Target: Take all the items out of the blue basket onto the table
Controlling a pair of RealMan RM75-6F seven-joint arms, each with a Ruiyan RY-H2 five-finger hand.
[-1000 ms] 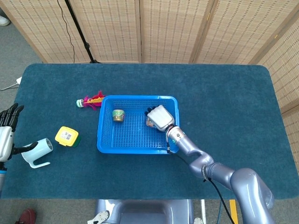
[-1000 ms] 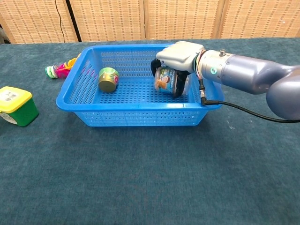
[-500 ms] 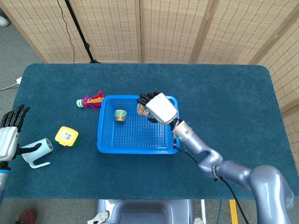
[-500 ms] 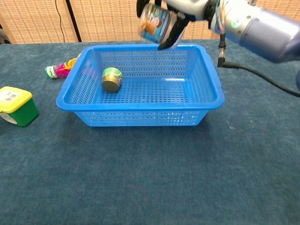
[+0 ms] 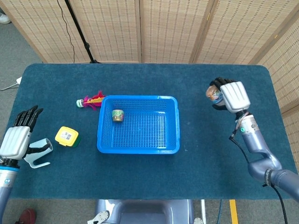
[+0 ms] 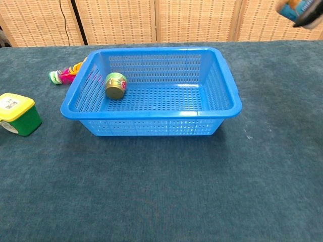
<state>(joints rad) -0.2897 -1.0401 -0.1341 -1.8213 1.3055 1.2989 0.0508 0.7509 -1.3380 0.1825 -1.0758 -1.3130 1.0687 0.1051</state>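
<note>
Cup carried clear of the basket

The right hand [image 5: 232,96], fingers wrapped round a small cup [image 5: 214,93], hangs right of the blue basket [image 5: 138,125]; lower it gently upright. A jar [image 5: 117,115] remains inside; left hand [image 5: 17,139] spread, empty.

cup [image 5: 214,94]: largely covered by the right hand [image 5: 232,96] in the head view; cut off by the top right corner in the chest view, its label unreadable
left hand [image 5: 17,138]: forearm cut off at the lower left edge
white scoop [image 5: 37,151]: partly hidden behind the left hand
small can [image 6: 116,84]: label too small to be read
</note>
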